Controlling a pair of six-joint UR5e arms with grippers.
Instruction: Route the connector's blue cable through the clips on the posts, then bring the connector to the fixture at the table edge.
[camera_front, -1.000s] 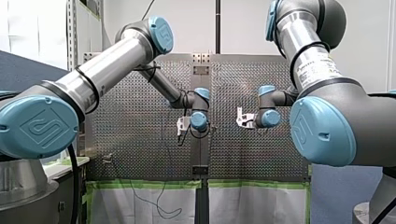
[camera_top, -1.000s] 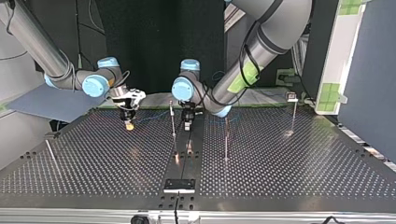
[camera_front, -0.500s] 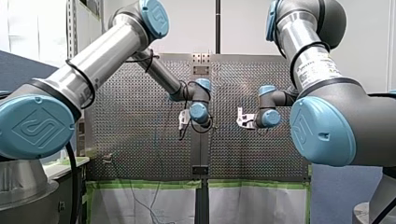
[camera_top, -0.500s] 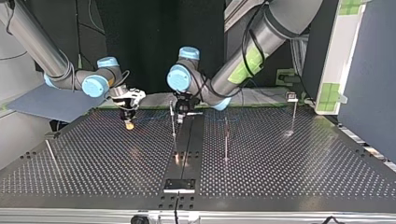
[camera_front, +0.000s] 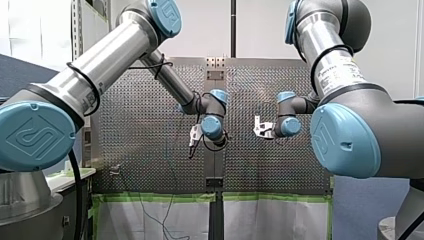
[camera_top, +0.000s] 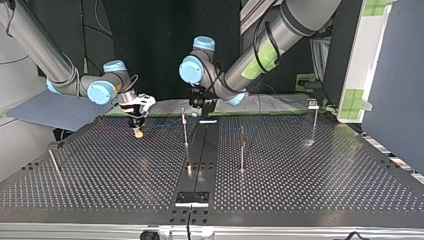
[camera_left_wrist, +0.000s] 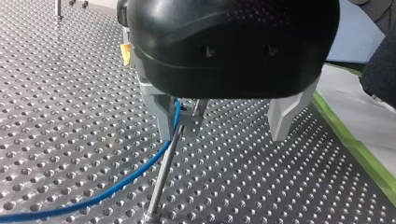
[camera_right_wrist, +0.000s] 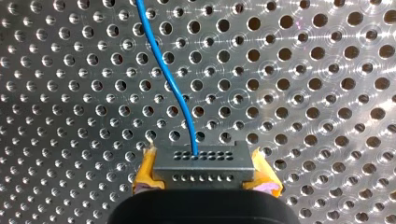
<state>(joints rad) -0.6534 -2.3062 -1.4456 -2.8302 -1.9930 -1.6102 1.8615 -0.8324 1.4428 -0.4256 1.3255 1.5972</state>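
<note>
A grey connector (camera_right_wrist: 203, 161) sits clamped between the yellow pads (camera_right_wrist: 145, 171) of my right gripper (camera_right_wrist: 204, 173), which is shut on it. Its blue cable (camera_right_wrist: 168, 70) runs ahead over the perforated plate. In the top view my right gripper (camera_top: 136, 131) hangs low over the plate at the left. My left gripper (camera_left_wrist: 223, 133) is open, its grey fingers (camera_left_wrist: 163, 116) wide apart. The blue cable (camera_left_wrist: 121, 179) rises to the clip (camera_left_wrist: 189, 119) atop a thin post (camera_left_wrist: 161, 182), close beside one finger. In the top view my left gripper (camera_top: 200, 102) hovers behind that post (camera_top: 185, 127).
Other thin posts stand on the plate: one in the middle (camera_top: 242, 150), one at the right (camera_top: 314, 125), and a slanted one at the left (camera_top: 55, 165). A black fixture (camera_top: 192, 198) sits at the near edge. Green tape (camera_left_wrist: 359, 149) marks the plate's border.
My left gripper has risen and drawn back from the plate, toward the far edge in the top view. My right gripper has stayed in place with the connector.
</note>
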